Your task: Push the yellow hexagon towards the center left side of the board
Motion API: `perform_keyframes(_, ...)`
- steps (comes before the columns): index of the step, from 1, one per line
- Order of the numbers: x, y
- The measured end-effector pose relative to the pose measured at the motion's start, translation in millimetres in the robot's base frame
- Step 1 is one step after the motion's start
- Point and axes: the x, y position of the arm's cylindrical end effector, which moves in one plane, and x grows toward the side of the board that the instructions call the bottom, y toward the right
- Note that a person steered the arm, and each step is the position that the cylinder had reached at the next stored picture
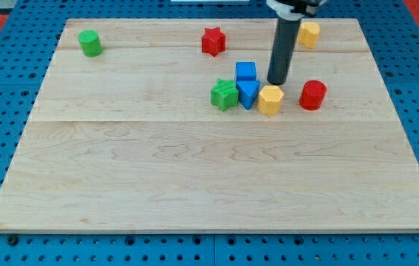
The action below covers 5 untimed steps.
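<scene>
Wooden board [120, 170] bears yellow hexagon [270, 100], upright; my tip [277, 82] just behind.

Yellow hexagon [270, 100] flat, right of center, upper board.

Blue block [248, 94] blocks yellow hexagon's [270, 100] leftward path.

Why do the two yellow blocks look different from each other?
The yellow hexagon has flat sides and corners; the other yellow block looks rounder, though its exact shape is hard to tell. The yellow hexagon touches the blue block near the middle; the other yellow block stands alone near the view's top. My tip sits just behind the hexagon, far from the other. Both are yellow and similar in size.
</scene>
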Motion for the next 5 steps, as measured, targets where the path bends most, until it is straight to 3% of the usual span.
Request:
perform_keyframes(1, 21, 51)
perform_keyframes(2, 57, 15)
perform_keyframes(4, 71, -125)
perform_keyframes(5, 89, -166)
